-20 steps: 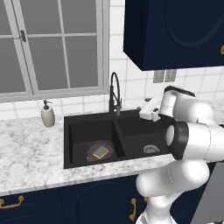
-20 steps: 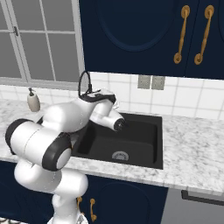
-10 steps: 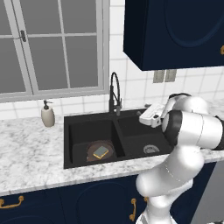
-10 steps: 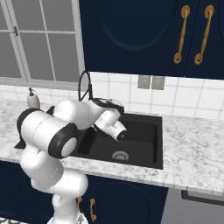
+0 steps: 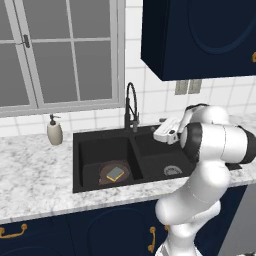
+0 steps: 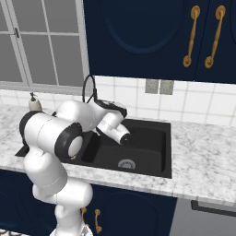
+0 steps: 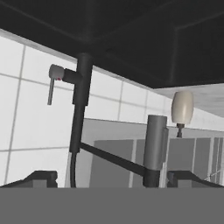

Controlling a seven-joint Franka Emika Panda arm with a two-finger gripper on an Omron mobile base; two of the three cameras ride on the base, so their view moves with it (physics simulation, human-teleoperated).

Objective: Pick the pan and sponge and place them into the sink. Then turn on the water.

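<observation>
1. Claw (image 7: 112, 177) stands wide and holds nothing; in the hand view its two dark tips rise far apart at the bottom, with the faucet (image 7: 81, 109) ahead of them.
2. In the left base view the pan (image 5: 113, 173) lies on the floor of the left basin of the sink (image 5: 80, 150), and the sponge (image 5: 115, 173) rests inside the pan. By that the placing looks finished.
3. The step in hand, as I judge it, is turning on the water: no blue stream shows at the faucet, and the white hand (image 5: 167, 131) hovers over the right basin, just beside the faucet's base.
4. The hand view is rolled over, so the faucet's small lever (image 7: 54, 78) with its thin grey handle shows up and to the left of the tips, not yet between them.
5. The next move calls for bringing the claw to that lever and pushing or swinging it. Whether to shut on it or nudge it I cannot tell.
6. The cream soap bottle (image 5: 54, 132) stands on the bench (image 5: 35, 175), well apart from the arm.
</observation>
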